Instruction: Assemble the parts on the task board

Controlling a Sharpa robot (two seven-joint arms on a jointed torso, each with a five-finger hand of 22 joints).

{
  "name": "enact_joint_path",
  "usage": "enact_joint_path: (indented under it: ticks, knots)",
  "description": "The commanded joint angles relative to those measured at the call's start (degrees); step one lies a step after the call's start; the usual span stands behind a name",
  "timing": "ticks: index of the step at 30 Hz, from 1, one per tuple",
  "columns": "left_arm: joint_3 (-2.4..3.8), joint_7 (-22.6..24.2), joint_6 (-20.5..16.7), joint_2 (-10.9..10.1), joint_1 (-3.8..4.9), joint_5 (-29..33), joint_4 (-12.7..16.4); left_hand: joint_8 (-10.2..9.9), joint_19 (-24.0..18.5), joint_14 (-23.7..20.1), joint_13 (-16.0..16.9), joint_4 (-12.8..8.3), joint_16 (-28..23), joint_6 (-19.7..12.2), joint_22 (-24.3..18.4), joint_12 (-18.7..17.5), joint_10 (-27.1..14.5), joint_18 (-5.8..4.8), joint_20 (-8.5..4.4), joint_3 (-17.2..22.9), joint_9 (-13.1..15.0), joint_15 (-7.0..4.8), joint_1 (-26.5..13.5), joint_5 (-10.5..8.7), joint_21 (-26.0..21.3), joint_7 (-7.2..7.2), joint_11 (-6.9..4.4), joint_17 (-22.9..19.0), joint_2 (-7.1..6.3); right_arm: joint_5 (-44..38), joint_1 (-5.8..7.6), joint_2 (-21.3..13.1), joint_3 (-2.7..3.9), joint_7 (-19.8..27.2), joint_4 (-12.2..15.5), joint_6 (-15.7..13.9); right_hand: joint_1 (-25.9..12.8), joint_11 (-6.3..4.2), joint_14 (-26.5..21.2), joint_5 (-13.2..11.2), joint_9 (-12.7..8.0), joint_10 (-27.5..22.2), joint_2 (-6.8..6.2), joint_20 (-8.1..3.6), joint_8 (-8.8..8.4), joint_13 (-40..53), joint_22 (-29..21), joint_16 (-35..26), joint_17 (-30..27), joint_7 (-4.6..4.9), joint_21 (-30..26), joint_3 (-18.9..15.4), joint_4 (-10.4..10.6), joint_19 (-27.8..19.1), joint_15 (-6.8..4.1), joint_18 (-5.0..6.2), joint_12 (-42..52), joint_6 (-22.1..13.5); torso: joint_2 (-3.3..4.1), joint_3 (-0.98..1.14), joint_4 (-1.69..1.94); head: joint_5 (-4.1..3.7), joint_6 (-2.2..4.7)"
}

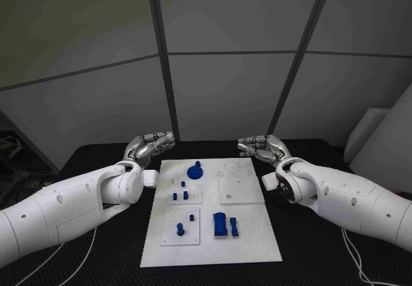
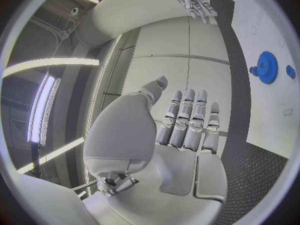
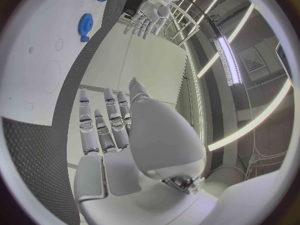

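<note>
The white task board (image 1: 249,238) lies in the middle of the black table. On it sit a blue gear (image 1: 194,172) near the far end, small blue pegs (image 1: 180,195) on a raised square, two more blue pieces (image 1: 181,228) on the near-left square, and two upright blue blocks (image 1: 225,224). My left hand (image 1: 147,146) hovers beyond the board's far-left corner, fingers extended and apart, holding nothing. My right hand (image 1: 264,147) hovers beyond the far-right corner, likewise empty. The left wrist view shows the left hand (image 2: 187,125) with the blue gear (image 2: 267,67) off to one side; the right wrist view shows the right hand (image 3: 103,125) and the gear (image 3: 84,23).
A plain raised white square (image 1: 240,189) with no parts occupies the board's far-right part. Grey wall panels stand close behind the table's far edge. Black table surface (image 1: 309,250) runs along both sides of the board. Cables hang at the near corners.
</note>
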Motion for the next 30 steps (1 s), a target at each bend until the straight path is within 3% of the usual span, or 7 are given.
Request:
enact_joint_path:
  ticks: [1,10,13,14,17,18,30]
  knots:
    - [-0.02,0.08,-0.87,-0.20,-0.07,-0.46,0.81,-2.60,-8.12,-15.50,-2.47,-1.30,-3.43,-16.51,-6.07,-2.40,-17.41,-3.28,-4.78,-6.60,-2.60,-2.87,-22.50,-2.64,-2.10,-2.41,-3.17,-2.53,2.67,0.36,-0.03,-0.42,-0.13,0.16,1.20,-1.32,-26.50,-2.73,-7.94,-3.41,-2.33,-18.13,0.07,-4.48,-2.60,-2.60,-5.00,-1.41,-3.26,-3.19,-2.59,2.01,-4.13,-13.73,-2.83,-2.94,-2.62,-16.24,-0.55,0.08,0.25,0.05,0.06]
    - [-0.43,1.45,-10.89,-0.90,-1.50,-2.66,7.96,-2.60,-13.45,-25.86,-2.47,-1.30,-3.43,-27.52,-10.14,-2.40,-29.04,-6.04,-8.07,-10.99,-2.60,-4.79,-37.52,-8.29,-2.10,-7.57,-5.30,-2.53,8.35,9.02,-0.49,-4.21,-1.84,4.16,11.23,-11.12,-44.25,-4.57,-13.30,-5.69,-7.32,-30.29,0.07,-7.51,-2.60,-2.60,-8.35,-1.41,-3.26,-5.31,-8.23,2.01,-6.86,-22.93,-4.71,-4.53,-2.62,-27.12,-3.64,0.65,1.87,0.33,0.63]
    - [-0.65,2.19,-16.30,-1.28,-2.28,-3.85,11.81,-2.60,-14.88,-28.71,-2.47,-1.30,-3.43,-30.61,-11.26,-2.40,-32.27,-6.07,-8.99,-12.23,-2.60,-9.01,-41.67,-8.29,-2.10,-7.57,-5.88,-2.53,8.35,13.74,-0.74,-6.27,-2.77,6.33,16.69,-16.47,-49.21,-8.64,-14.77,-6.34,-7.32,-33.68,0.07,-8.35,-2.60,-2.60,-9.28,-1.41,-3.26,-5.91,-8.23,2.01,-7.67,-25.51,-8.94,-5.16,-2.62,-30.17,-3.80,0.68,1.96,0.34,0.66]
    - [-0.70,2.37,-17.59,-1.37,-2.46,-4.13,12.74,-2.60,-15.23,-29.50,-2.47,-1.30,-3.43,-31.43,-11.56,-2.40,-33.13,-6.08,-9.30,-12.55,-2.60,-9.01,-42.80,-8.29,-2.10,-7.57,-9.97,-2.53,8.35,14.88,-0.80,-6.76,-2.99,6.86,18.01,-17.76,-50.52,-8.64,-15.17,-6.49,-7.32,-34.59,0.07,-8.56,-2.60,-2.60,-9.54,-1.41,-3.26,-10.07,-8.23,2.01,-7.79,-26.19,-8.94,-5.17,-2.62,-30.96,-3.80,0.68,1.96,0.34,0.66]
    - [-0.84,2.82,-20.87,-1.60,-2.93,-4.85,15.08,-2.60,-16.23,-31.49,-2.47,-1.30,-3.43,-33.54,-12.34,-2.40,-35.37,-6.19,-9.91,-13.39,-2.60,-9.01,-45.66,-8.29,-2.10,-7.57,-9.97,-2.53,8.35,17.78,-0.95,-8.03,-3.56,8.19,21.36,-21.03,-53.90,-8.64,-16.19,-10.75,-7.32,-36.88,0.07,-9.11,-2.60,-2.60,-10.17,-1.41,-3.26,-10.07,-8.23,2.01,-8.33,-27.94,-8.94,-5.78,-2.62,-33.02,-3.80,0.68,1.96,0.34,0.66]
    - [-0.89,2.99,-22.10,-1.69,-3.11,-5.12,15.96,-2.60,-16.87,-32.60,-2.47,-1.30,-3.43,-34.71,-12.77,-2.40,-36.61,-10.92,-10.24,-13.86,-2.60,-9.01,-47.28,-8.29,-2.10,-7.57,-9.97,-2.53,8.35,18.87,-1.01,-8.51,-3.78,8.70,22.63,-22.27,-55.58,-8.64,-16.63,-10.75,-7.32,-38.06,0.07,-9.40,-2.60,-2.60,-10.49,-1.41,-3.26,-10.07,-8.23,2.01,-8.55,-28.81,-8.94,-5.79,-2.62,-34.07,-3.80,0.68,1.96,0.34,0.66]
    - [-0.99,3.33,-24.60,-1.87,-3.46,-5.67,17.74,-2.60,-20.22,-38.79,-2.47,-1.30,-3.43,-41.32,-19.07,-2.40,-43.53,-10.92,-15.12,-16.42,-2.60,-9.01,-56.22,-8.29,-2.10,-7.57,-9.97,-2.53,8.35,21.17,-1.13,-9.51,-4.23,9.76,25.29,-24.87,-66.24,-8.64,-19.74,-10.75,-7.32,-45.31,0.07,-14.17,-2.60,-2.60,-15.79,-1.41,-3.26,-10.07,-8.23,2.01,-12.99,-34.17,-8.94,-9.81,-2.62,-40.58,-3.80,0.68,1.96,0.34,0.66]
